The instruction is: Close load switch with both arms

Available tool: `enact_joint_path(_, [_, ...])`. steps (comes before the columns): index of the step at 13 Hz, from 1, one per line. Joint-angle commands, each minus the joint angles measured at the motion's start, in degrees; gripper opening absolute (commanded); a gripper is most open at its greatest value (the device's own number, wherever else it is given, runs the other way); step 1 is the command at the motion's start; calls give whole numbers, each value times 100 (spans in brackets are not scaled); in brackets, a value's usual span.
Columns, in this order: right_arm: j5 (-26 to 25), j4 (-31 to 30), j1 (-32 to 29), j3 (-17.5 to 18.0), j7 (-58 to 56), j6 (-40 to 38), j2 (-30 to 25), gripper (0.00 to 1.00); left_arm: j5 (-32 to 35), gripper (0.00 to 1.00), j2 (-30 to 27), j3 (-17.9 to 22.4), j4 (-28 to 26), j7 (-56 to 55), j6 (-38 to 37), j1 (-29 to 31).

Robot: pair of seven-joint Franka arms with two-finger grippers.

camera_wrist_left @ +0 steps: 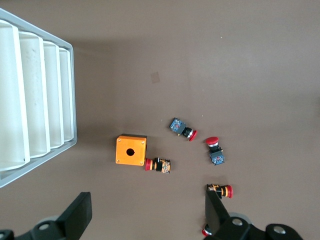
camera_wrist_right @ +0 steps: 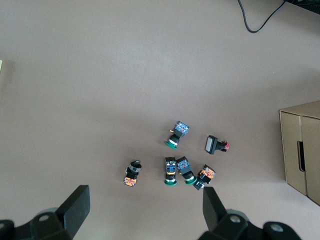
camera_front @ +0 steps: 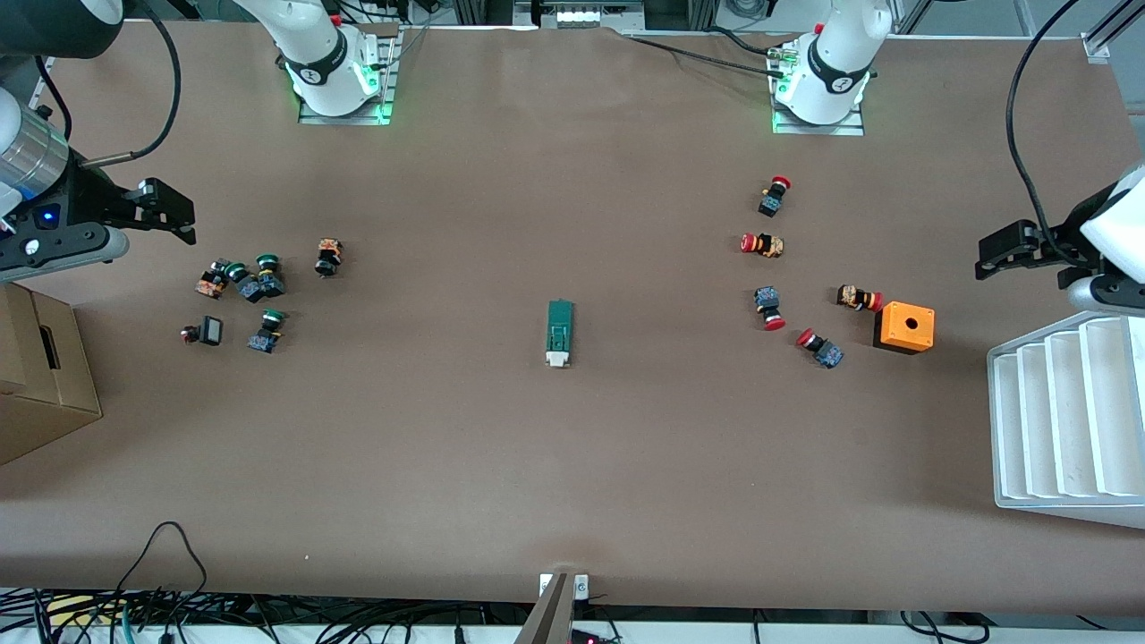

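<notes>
Load switch (camera_front: pixel 559 333) between push-button clusters (camera_front: pixel 241 291)

Dark-green load switch (camera_front: pixel 560 333), white end; orange box (camera_front: pixel 904 327).

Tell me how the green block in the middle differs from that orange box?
The load switch is long, narrow and dark green with a white end; the orange box is squat, roughly cubic, with a round hole on top. The switch lies alone mid-table; the box sits toward the left arm's end, with red-capped buttons close by. Neither gripper touches either.
</notes>
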Motion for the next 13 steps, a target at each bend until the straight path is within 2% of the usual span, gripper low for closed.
enact_joint_path(1, [-14,65,8,11,82,18,21,100,-98,100,-309,-79,-280,105,-36,99])
enact_joint_path(4, [169,65,-19,-24,82,9,12,100,-98,100,-511,-87,-404,87,-19,117])
enact_joint_path(9, [188,65,-28,-24,82,9,12,100,-125,100,-678,-184,-404,316,-133,600])
enact_joint_path(13, [188,65,-28,-24,82,9,3,100,-142,100,-758,-202,-404,211,-247,592])
